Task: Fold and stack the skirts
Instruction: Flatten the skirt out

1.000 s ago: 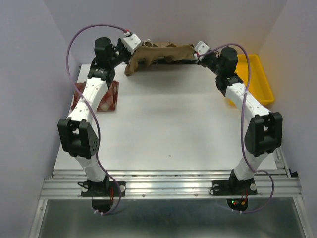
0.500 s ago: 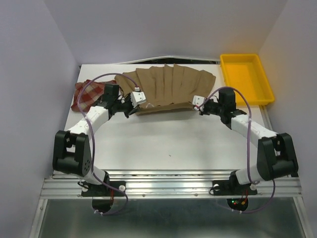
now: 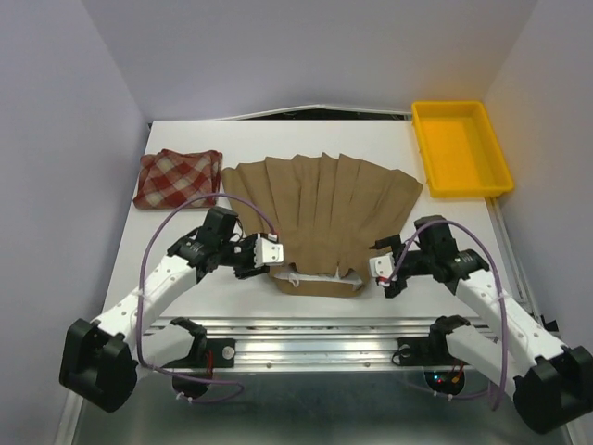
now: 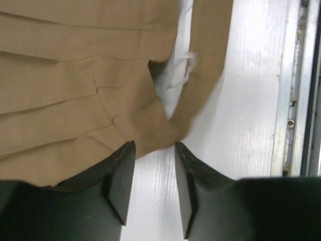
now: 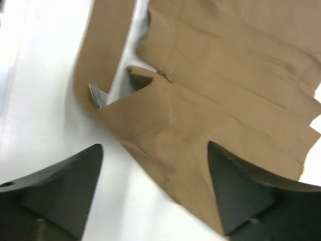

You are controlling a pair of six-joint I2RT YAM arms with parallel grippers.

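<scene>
The tan-brown skirt (image 3: 320, 209) lies spread flat in the middle of the table, its waistband at the near edge and its flared hem toward the back. My left gripper (image 3: 275, 252) sits at the waistband's left corner. In the left wrist view it (image 4: 154, 148) is open, with the tan skirt (image 4: 75, 75) just past its tips. My right gripper (image 3: 379, 270) sits at the waistband's right corner. It (image 5: 155, 148) stands wide open over the tan skirt (image 5: 225, 60) without pinching it. The red-and-cream plaid skirt (image 3: 179, 178) lies folded at the far left.
A yellow plastic tray (image 3: 460, 148) stands at the far right corner. The table's metal front rail (image 3: 315, 326) runs just in front of the waistband, also seen as the rail (image 4: 296, 100) in the left wrist view. Walls close in on both sides.
Both arms drew the tan skirt from the back of the table toward the near edge, laid it out flat, then opened and let go of its waistband corners.
</scene>
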